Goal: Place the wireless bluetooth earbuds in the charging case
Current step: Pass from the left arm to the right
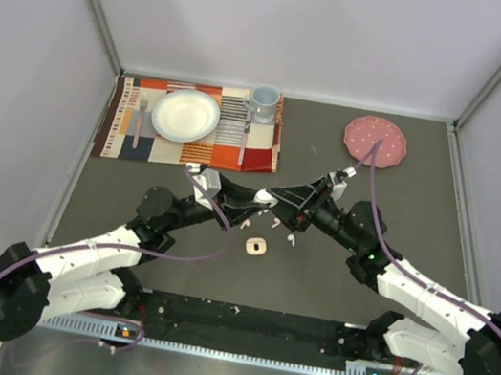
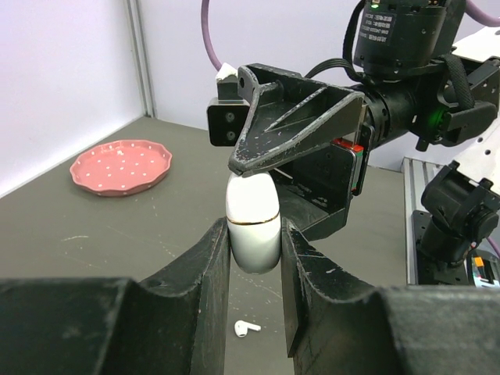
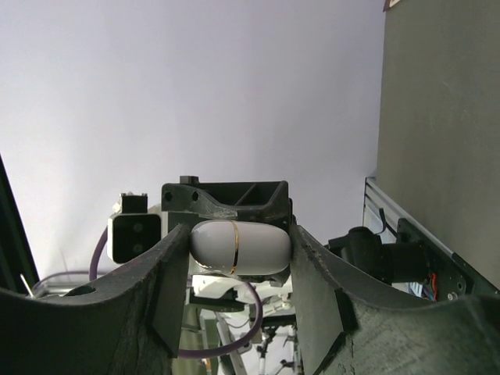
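The left hand (image 2: 254,232) is squeezing the charging case (image 2: 252,211) in the air. One earbud (image 2: 247,328) is lying on the counter (image 2: 117,234) below. The right hand (image 3: 241,242) is sitting around the case; I cannot tell if it is gripping. A pink plate (image 2: 121,166) is sitting far back.

Two small rounded charging cases: one closed white case (image 2: 252,226) held up mid-scene, and one other case (image 1: 257,245) lying on the counter (image 1: 399,224) just nearer. Three tiny white earbuds (image 2: 247,328) seem to lie below the raised case, only one of them clear. Far left, one striped placemat (image 1: 190,143) carries one white bowl (image 1: 186,115), one mug (image 1: 263,102) and two utensils (image 1: 139,121). Far right, one pink plate (image 1: 375,141).
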`<state>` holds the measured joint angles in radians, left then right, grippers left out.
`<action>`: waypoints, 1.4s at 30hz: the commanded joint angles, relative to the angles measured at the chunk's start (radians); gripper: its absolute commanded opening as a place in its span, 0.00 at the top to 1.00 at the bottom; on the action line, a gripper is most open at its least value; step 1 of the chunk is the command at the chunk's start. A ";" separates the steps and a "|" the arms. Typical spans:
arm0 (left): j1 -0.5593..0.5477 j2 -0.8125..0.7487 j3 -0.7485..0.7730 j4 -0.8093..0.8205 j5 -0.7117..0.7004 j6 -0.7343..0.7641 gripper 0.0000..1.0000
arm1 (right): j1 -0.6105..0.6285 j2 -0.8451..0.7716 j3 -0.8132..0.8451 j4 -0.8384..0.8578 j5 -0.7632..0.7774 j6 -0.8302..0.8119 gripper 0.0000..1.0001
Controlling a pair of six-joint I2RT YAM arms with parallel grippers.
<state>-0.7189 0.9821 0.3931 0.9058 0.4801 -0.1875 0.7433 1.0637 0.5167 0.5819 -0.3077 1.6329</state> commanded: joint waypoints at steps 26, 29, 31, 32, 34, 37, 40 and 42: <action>-0.008 0.069 0.058 -0.010 0.000 -0.036 0.62 | 0.010 -0.013 -0.010 0.078 -0.004 -0.012 0.75; -0.008 0.084 0.059 -0.002 0.006 -0.044 0.62 | 0.010 -0.008 -0.015 0.088 -0.004 -0.002 0.76; -0.008 0.092 0.059 0.007 0.011 -0.047 0.61 | 0.010 -0.007 -0.015 0.093 -0.005 -0.001 0.76; -0.008 0.095 0.059 0.010 0.011 -0.047 0.61 | 0.008 -0.005 -0.015 0.096 -0.004 -0.001 0.76; -0.010 0.092 0.058 0.018 0.000 -0.047 0.61 | 0.010 -0.001 -0.017 0.098 -0.005 0.005 0.76; -0.010 0.090 0.055 0.034 -0.009 -0.052 0.61 | 0.010 0.004 -0.021 0.104 -0.005 0.013 0.76; -0.011 0.095 0.052 0.050 -0.009 -0.059 0.61 | 0.008 0.008 -0.026 0.114 -0.005 0.019 0.76; -0.011 0.098 0.053 0.053 -0.011 -0.059 0.62 | 0.010 0.010 -0.026 0.121 -0.005 0.021 0.76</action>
<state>-0.7265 1.0721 0.4377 0.8883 0.4805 -0.2352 0.7395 1.0702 0.4969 0.6106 -0.2893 1.6390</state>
